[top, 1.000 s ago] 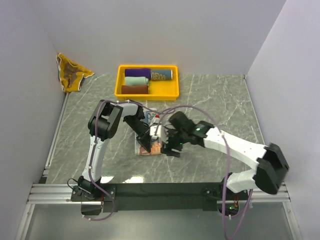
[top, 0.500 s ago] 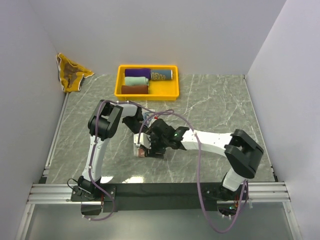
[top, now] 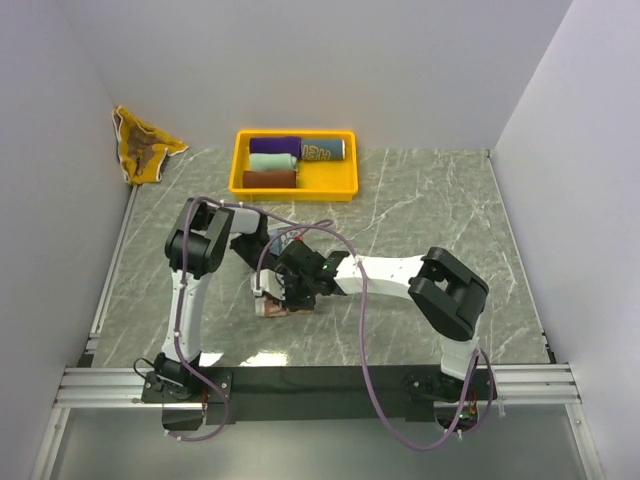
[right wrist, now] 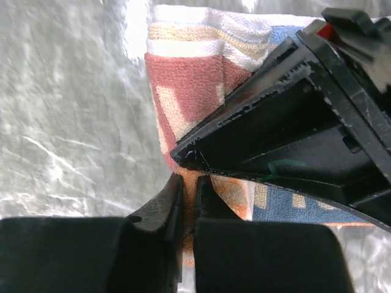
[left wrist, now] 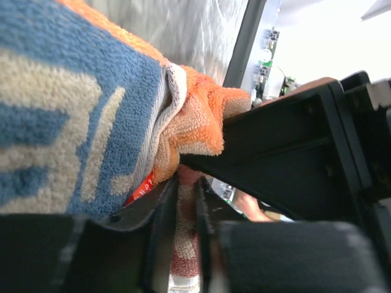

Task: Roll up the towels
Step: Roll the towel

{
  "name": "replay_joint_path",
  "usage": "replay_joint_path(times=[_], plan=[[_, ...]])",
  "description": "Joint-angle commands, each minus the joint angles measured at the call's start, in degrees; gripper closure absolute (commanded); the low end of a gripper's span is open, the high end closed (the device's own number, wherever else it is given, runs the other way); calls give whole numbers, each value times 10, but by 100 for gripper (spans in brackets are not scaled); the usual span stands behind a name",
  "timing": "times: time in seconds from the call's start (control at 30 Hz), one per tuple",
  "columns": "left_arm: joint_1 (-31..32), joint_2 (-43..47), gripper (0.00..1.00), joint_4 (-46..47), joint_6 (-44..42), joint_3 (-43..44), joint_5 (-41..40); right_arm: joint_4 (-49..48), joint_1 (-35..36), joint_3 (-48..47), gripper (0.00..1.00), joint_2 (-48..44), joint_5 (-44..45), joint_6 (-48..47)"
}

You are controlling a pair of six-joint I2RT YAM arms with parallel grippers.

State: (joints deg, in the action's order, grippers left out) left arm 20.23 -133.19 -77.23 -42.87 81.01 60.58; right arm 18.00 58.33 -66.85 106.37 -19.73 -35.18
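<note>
Mid-roll, my left gripper (left wrist: 186, 190) and right gripper (right wrist: 189, 184) both pinch the towel (right wrist: 183, 91) — next, I judge, one level turn together.

The top view is lit brightly and evenly from above, and only soft, short shadows are cast beneath the arms onto the sharply rendered bench (top: 430, 200). In the left wrist view the upper right corner is blown out to white, the pile of the towel (left wrist: 61, 110) is held in focus, and the left pincer (left wrist: 186, 189) is lost in dark blur. In the right wrist view glare is thrown across the bench at the top, and the right pincer (right wrist: 188, 183) is blurred along the lower edge.
</note>
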Motion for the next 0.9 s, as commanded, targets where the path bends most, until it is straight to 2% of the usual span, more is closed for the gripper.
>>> replay_joint_path(times=[0.0, 0.03, 0.17, 0.37, 0.53, 0.57, 0.63, 0.87], plan=[[-29, 36, 74, 149, -49, -40, -81, 31, 6, -22, 100, 28, -52, 15], [-36, 45, 66, 148, -50, -42, -76, 38, 5, -25, 100, 28, -58, 17], [-84, 89, 57, 137, -70, -45, -37, 101, -6, -48, 100, 32, -101, 47], [-185, 154, 57, 137, -87, -49, -3, 213, -22, -105, 100, 67, -135, 82], [-280, 199, 57, 169, -71, -75, -19, 228, -47, -119, 100, 90, -203, 100], [-291, 229, 57, 222, -31, -88, -34, 249, -61, -129, 100, 102, -217, 101], [-316, 269, 56, 260, -28, -136, -79, 275, -75, -168, 100, 141, -260, 102], [-313, 540, 53, 359, -133, -321, -153, 348, -134, -258, 100, 242, -371, 115]])
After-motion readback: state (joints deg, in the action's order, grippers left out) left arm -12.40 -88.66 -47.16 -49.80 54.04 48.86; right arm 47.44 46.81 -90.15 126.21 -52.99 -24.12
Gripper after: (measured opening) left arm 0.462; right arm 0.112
